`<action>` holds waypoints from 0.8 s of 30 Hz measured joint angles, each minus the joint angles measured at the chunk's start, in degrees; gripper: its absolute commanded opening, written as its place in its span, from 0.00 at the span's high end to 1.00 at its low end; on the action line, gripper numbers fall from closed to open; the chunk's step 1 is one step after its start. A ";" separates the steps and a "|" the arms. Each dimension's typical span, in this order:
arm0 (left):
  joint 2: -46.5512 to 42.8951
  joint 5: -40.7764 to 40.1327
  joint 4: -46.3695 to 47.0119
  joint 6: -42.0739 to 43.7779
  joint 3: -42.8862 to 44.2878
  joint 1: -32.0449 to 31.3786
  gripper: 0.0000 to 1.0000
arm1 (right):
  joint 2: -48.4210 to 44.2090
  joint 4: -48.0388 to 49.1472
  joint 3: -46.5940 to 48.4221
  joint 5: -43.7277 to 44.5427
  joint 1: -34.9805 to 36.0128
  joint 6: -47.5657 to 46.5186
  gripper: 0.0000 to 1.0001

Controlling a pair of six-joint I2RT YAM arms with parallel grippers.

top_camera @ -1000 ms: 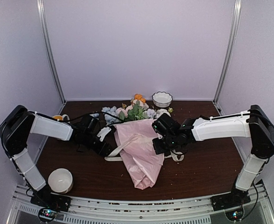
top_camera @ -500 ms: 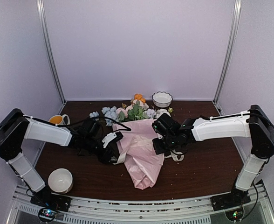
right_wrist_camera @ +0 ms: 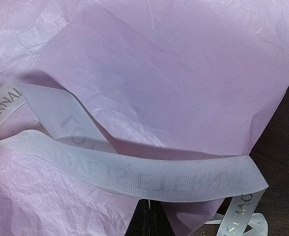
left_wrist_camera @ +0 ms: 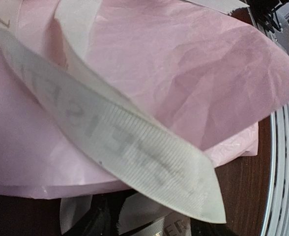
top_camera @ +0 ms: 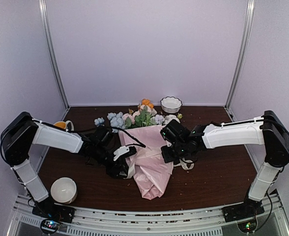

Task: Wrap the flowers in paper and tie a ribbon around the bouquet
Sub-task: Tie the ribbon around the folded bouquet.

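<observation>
Showing one bouquet (top_camera: 145, 157), two white bowls (top_camera: 64, 190) (top_camera: 171, 104)

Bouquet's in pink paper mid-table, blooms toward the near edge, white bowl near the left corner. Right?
No. The top external view shows the bouquet with its blooms toward the back wall, not the near edge. Pink paper, mid-table and the white bowl near the left corner all hold.

My view: printed ribbon (left_wrist_camera: 125, 147) runs diagonally, close up, over crinkled pink paper (left_wrist_camera: 208, 64). Dark surface (left_wrist_camera: 243, 182) lower right, metal rail (left_wrist_camera: 287, 162) at the edge.
</observation>
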 measured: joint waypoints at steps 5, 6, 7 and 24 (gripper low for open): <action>2.99 1.27 -2.49 2.89 3.34 -0.68 0.45 | 0.02 -0.35 0.02 -0.22 0.00 -0.04 1.00; 3.93 1.40 -2.82 3.37 4.09 -0.72 0.50 | 0.02 -0.46 0.02 -0.22 0.00 -0.07 1.00; 4.55 1.44 -2.89 3.56 4.39 -0.85 0.58 | 0.02 -0.52 0.02 -0.22 0.00 -0.07 1.00; -0.17 -0.50 1.33 -0.02 1.88 1.09 1.00 | -1.62 -1.36 -0.55 0.04 -0.79 -0.07 1.00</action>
